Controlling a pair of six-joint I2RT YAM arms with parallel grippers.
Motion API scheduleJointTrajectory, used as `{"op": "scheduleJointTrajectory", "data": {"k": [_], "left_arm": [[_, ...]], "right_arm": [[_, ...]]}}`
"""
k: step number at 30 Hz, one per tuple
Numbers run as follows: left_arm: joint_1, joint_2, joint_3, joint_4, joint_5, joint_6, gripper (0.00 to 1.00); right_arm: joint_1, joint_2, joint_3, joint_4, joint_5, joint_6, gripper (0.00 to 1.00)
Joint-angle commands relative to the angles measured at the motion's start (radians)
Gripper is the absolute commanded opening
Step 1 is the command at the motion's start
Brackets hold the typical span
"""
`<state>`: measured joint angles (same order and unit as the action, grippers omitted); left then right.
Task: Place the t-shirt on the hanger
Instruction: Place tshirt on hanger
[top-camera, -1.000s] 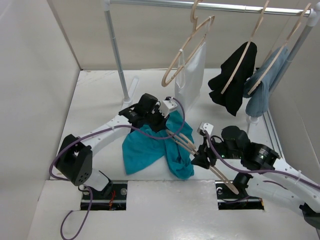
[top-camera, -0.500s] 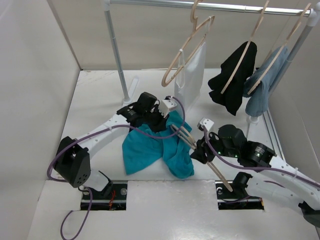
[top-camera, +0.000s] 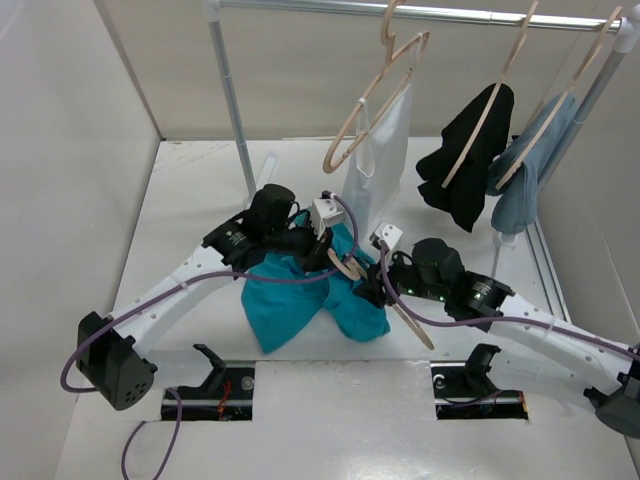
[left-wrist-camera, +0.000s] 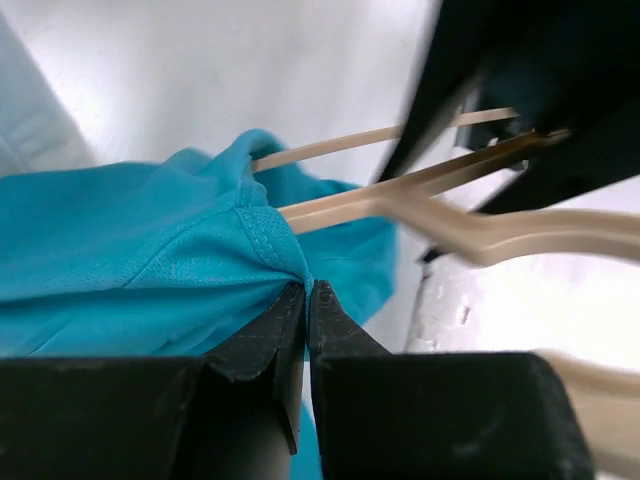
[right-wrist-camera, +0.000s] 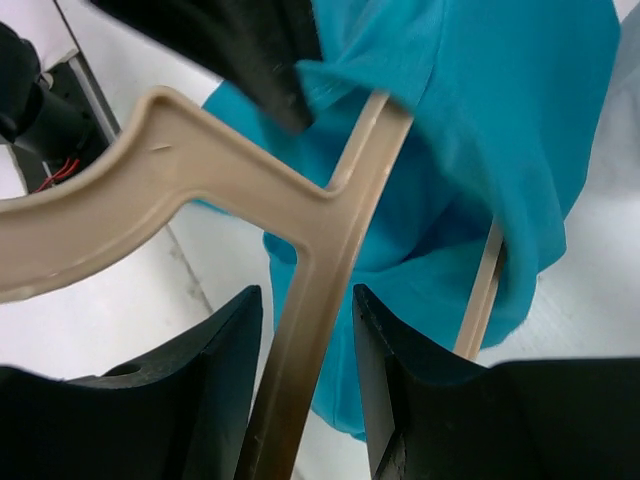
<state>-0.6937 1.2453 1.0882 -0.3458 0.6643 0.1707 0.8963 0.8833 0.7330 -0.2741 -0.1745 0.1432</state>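
Note:
The teal t-shirt (top-camera: 290, 305) lies bunched on the white table, its upper edge lifted. My left gripper (top-camera: 326, 247) is shut on that edge; the left wrist view shows its jaws (left-wrist-camera: 305, 287) pinching a stitched hem of the t-shirt (left-wrist-camera: 130, 270). The pale wooden hanger (top-camera: 412, 327) slants from the cloth toward the near right, its far end inside the shirt. My right gripper (top-camera: 372, 290) is shut on the hanger. In the right wrist view the hanger (right-wrist-camera: 200, 170) runs between the gripper's fingers (right-wrist-camera: 305, 300), and its thin bars pass under the t-shirt (right-wrist-camera: 500, 130).
A clothes rail (top-camera: 420, 12) on a grey pole (top-camera: 235, 110) crosses the back. It carries a hanger (top-camera: 375, 95) with a white garment on it, a black garment (top-camera: 465, 165) and a grey-blue cloth (top-camera: 520, 190). Walls close in the left and back.
My left gripper has risen with the shirt's edge, and my right gripper has moved left and slightly away from me, carrying the hanger with it. The shirt still lies in about the same place.

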Motion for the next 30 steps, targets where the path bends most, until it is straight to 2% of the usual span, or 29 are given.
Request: {"op": "scheduleJointTrajectory", "data": {"k": [1,8,9,11,12,13,14,20,23,30], "left_arm": [[-0.023,-0.050,-0.016,0.059,0.126,-0.033,0.00],[-0.032,-0.095,-0.027,0.021,0.136,0.001,0.01],[-0.032,-0.095,-0.027,0.011,0.124,0.016,0.08],[-0.032,-0.121,-0.036,-0.021,0.086,0.065,0.29],[-0.032,-0.121,-0.036,-0.038,0.071,0.090,0.43],[-0.032,-0.145,-0.036,-0.051,0.057,0.119,0.46],[-0.032,-0.156,-0.027,-0.083,0.022,0.185,0.49],[-0.032,-0.292,-0.051,-0.093,-0.169,0.363,0.54],[-0.032,-0.339,-0.076,-0.082,-0.180,0.433,0.56],[-0.032,-0.432,-0.135,-0.036,-0.247,0.536,0.74]], "right_arm": [[-0.002,0.046,0.023,0.193,-0.003,-0.076,0.00],[-0.002,0.094,0.023,0.312,-0.065,-0.129,0.00],[-0.002,0.094,0.014,0.328,-0.077,-0.140,0.00],[-0.002,0.094,0.014,0.346,-0.109,-0.140,0.00],[-0.002,0.094,0.005,0.346,-0.109,-0.151,0.00],[-0.002,0.094,0.005,0.346,-0.124,-0.162,0.00],[-0.002,0.094,0.005,0.346,-0.137,-0.162,0.00],[-0.002,0.112,-0.029,0.346,-0.157,-0.211,0.00],[-0.002,0.121,-0.038,0.357,-0.157,-0.220,0.00],[-0.002,0.131,-0.038,0.357,-0.197,-0.240,0.00]]}}
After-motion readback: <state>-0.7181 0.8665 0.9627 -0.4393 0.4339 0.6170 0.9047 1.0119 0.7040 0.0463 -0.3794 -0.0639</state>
